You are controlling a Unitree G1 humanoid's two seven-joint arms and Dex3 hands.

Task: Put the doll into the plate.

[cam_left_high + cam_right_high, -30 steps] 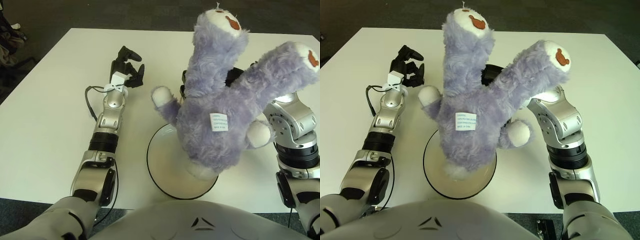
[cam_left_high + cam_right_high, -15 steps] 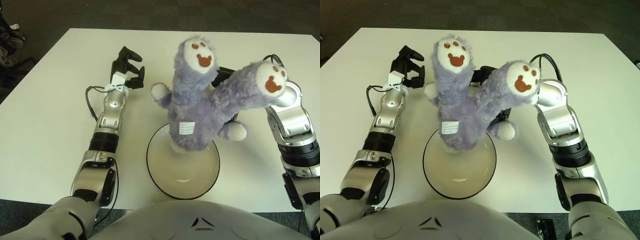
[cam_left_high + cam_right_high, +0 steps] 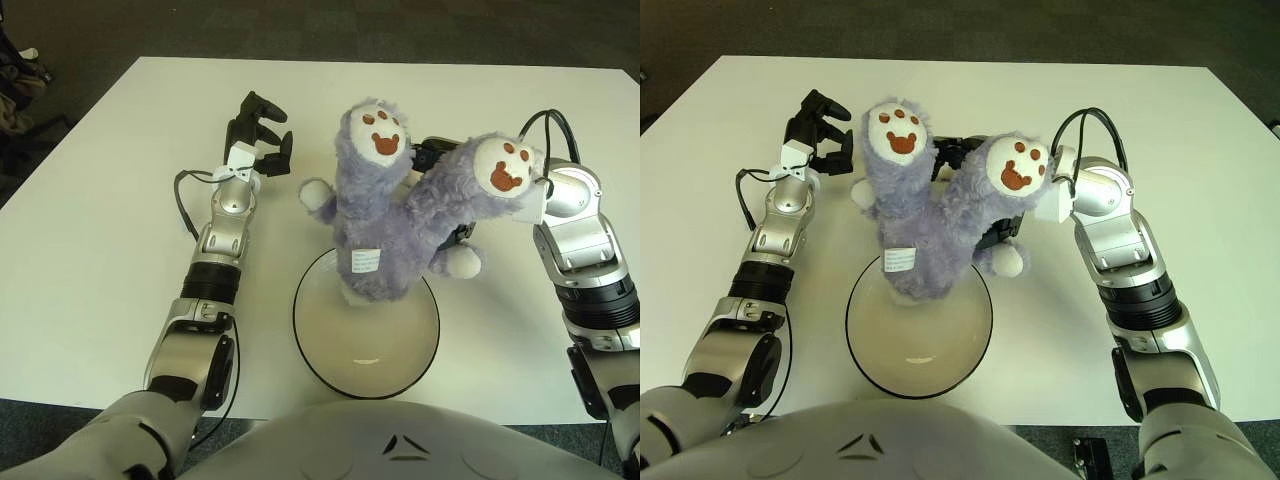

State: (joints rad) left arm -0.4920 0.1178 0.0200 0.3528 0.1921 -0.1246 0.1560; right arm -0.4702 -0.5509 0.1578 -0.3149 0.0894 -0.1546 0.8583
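A purple plush doll (image 3: 385,235) hangs upside down, its two legs with brown paw prints pointing up. Its lower end sits over the far rim of the white, black-edged plate (image 3: 370,345) near the table's front. My right hand (image 3: 432,152) is half open around the doll from behind, and the plush hides most of its dark fingers. My left hand (image 3: 258,125) shows on the table to the doll's left, fingers relaxed and holding nothing.
The white table (image 3: 100,220) spreads out on both sides of the plate. A black cable (image 3: 185,205) loops beside my left forearm, and another arcs over my right wrist (image 3: 548,125). Dark floor lies past the table's far edge.
The doll has sunk away from my eyes and down to the plate's far rim, carried by my right hand. My left hand has stayed put.
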